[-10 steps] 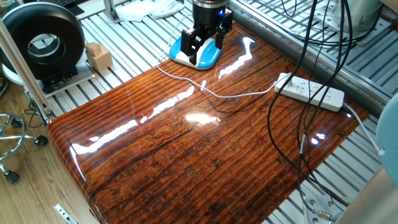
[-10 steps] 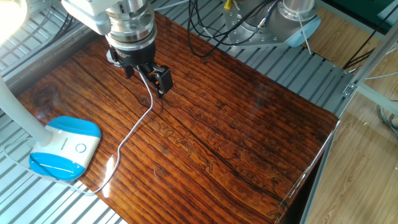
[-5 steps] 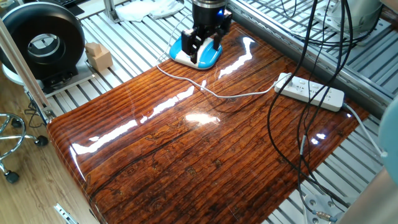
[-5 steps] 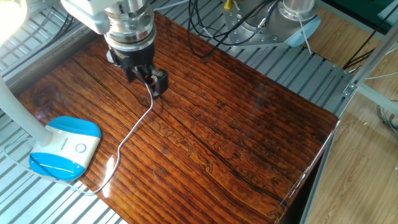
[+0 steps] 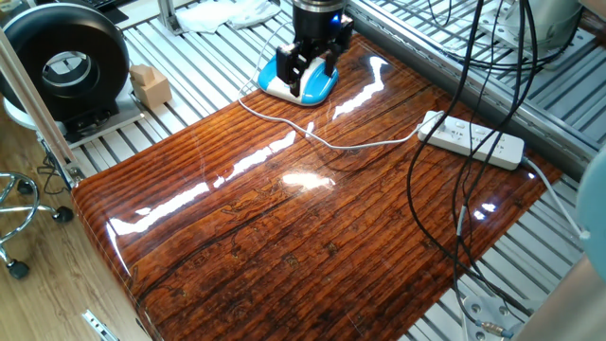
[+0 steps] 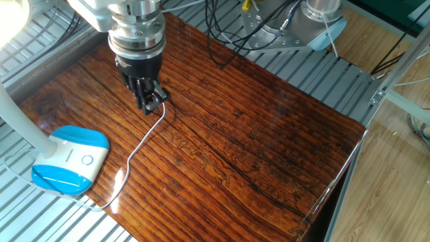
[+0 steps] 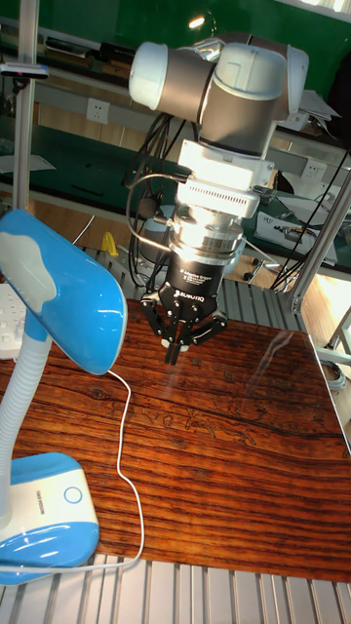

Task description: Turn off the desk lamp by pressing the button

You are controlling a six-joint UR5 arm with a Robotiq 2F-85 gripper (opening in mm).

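Observation:
The desk lamp's base [image 6: 70, 160], white across the middle with blue ends, sits at the table's left edge, and its round button [image 6: 87, 159] faces up. A white gooseneck rises from the base to the blue lamp head [image 7: 63, 292]. My gripper [image 6: 149, 102] hangs over the wood up and to the right of the base, apart from it and well above the thin white cord [image 6: 142, 142]. Its fingertips are pressed together with nothing between them. In one fixed view the gripper [image 5: 305, 72] overlaps the lamp base [image 5: 320, 87]. The tall view shows the gripper [image 7: 175, 349] pointing down.
A long white power strip [image 5: 471, 139] lies at the table's right side with the cord running to it. Black cables [image 5: 466, 104] hang over that side. A black round fan [image 5: 64, 68] and a small cardboard box [image 5: 150, 85] sit off the table's left.
The fingers have closed from wide open to shut. In the other fixed view the gripper has shifted slightly left, toward the lamp base. The lamp has not moved.

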